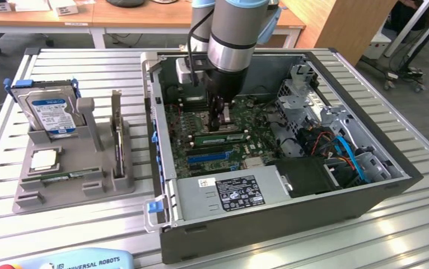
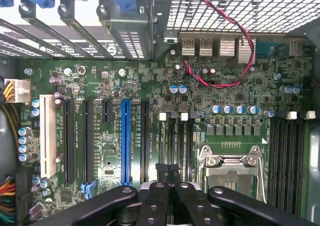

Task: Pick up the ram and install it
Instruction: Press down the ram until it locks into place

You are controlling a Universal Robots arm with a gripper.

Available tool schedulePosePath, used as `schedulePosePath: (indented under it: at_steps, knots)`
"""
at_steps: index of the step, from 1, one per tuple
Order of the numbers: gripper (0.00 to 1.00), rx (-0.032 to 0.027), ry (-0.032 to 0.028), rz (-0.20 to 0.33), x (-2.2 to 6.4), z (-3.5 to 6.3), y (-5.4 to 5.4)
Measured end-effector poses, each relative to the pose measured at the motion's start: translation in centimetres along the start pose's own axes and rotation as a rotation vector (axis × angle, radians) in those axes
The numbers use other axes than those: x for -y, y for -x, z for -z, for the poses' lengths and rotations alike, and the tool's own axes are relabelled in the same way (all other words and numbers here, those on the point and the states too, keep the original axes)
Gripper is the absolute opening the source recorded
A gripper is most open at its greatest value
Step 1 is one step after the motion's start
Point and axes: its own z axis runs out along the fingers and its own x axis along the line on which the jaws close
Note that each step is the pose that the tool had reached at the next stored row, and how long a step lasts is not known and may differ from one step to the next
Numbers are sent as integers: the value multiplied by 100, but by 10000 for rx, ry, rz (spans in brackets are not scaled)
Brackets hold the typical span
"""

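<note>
The gripper reaches down into the open computer case, its jaws pressed together just above the green motherboard. In the wrist view the black fingers meet over the memory slots beside the metal processor socket. A ram stick lies seated in a slot right under the fingertips. Outside the case, a grey holder carries a hard drive and another green stick
</note>
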Motion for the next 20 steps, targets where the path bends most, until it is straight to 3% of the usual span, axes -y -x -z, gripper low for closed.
schedulePosePath:
  at_steps: [20]
  knots:
    - [10,28,-22,1,-15,-77,-2]
